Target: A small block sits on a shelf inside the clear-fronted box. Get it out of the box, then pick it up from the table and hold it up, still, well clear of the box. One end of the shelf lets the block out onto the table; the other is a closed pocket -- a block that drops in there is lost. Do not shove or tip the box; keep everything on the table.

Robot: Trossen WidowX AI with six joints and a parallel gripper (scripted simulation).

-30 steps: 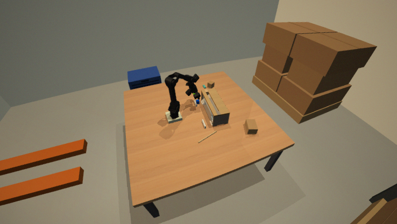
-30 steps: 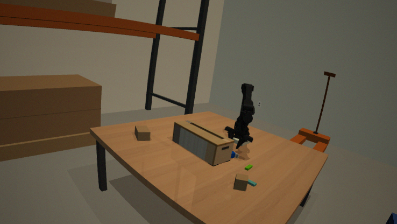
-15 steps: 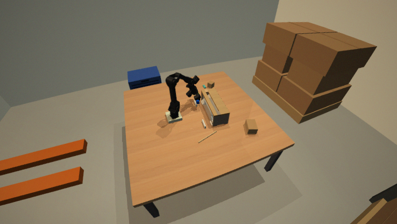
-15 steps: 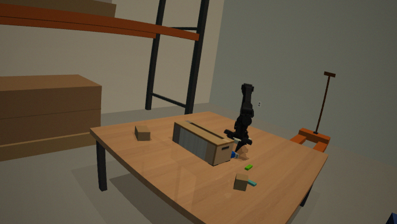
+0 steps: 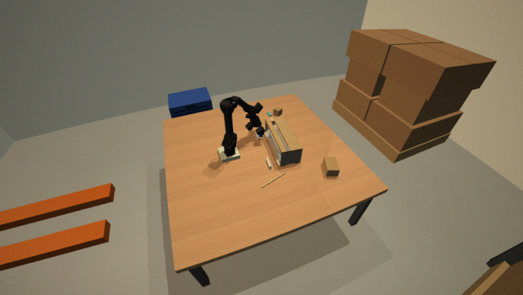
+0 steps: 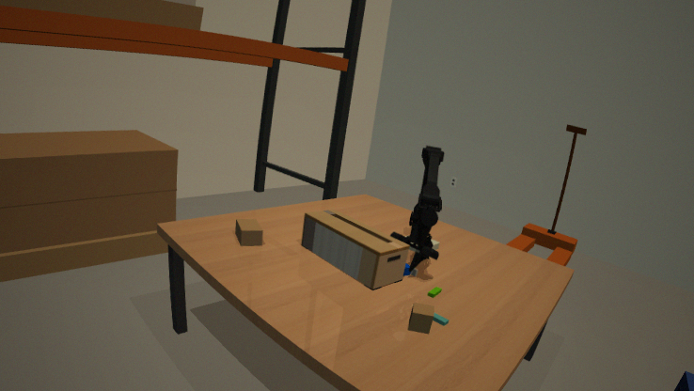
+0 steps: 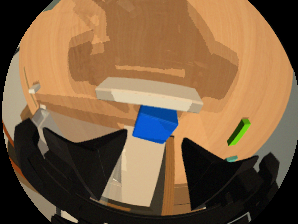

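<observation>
Wrist view: gripper (image 5: 255, 128) (image 6: 421, 262) (image 7: 154, 137) hovering spread, empty; blue block (image 5: 260, 135) (image 6: 406, 270) (image 7: 155, 124) looking light, rigid, probably best pinched by opposite side faces.

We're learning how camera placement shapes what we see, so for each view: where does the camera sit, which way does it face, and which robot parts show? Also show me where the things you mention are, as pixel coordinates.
Top: high beside the table (image 5: 220, 205) (image 6: 272, 301), looking steeply down; whole arm (image 5: 228, 123) (image 6: 431, 177).
Exterior: above the table's far side, facing the arm across the box (image 5: 291, 137) (image 6: 339, 247); base partly hidden.
Wrist: on the arm, looking past the end effector's open fingers at the blue block (image 7: 156, 124).
Top and exterior share arm and box.
</observation>
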